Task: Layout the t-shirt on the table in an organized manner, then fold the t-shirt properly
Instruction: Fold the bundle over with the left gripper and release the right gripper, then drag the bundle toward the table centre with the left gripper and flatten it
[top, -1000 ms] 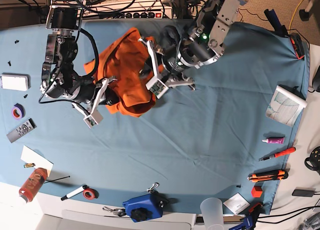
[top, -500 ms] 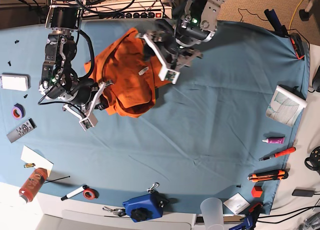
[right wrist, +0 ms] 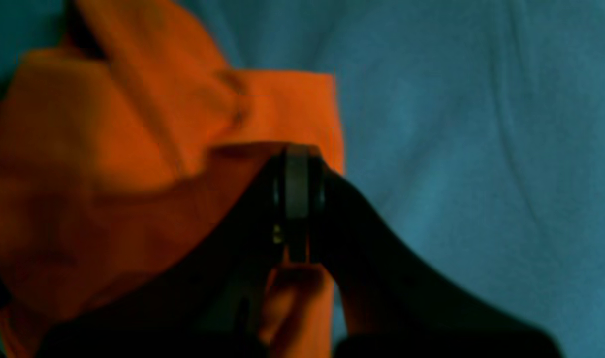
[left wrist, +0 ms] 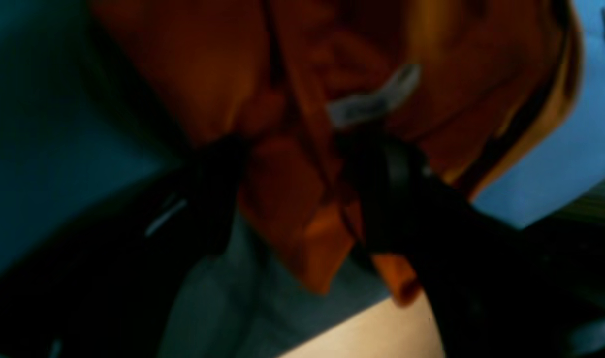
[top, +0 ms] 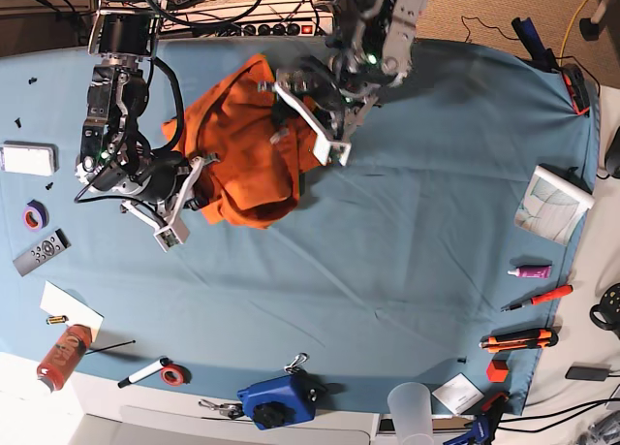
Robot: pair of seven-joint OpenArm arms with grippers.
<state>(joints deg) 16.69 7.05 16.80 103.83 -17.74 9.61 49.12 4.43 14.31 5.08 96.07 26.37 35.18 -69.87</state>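
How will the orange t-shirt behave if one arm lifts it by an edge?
Probably floppy: the t-shirt lies bunched in soft folds on the table. Likely light, since it looks like thin cloth. It would probably sag and drag, not slide flat.

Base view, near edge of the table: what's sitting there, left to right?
Orange bottle → black-and-white marker → red tape roll → blue device → clear plastic cup → white card, all along the near edge of the table.
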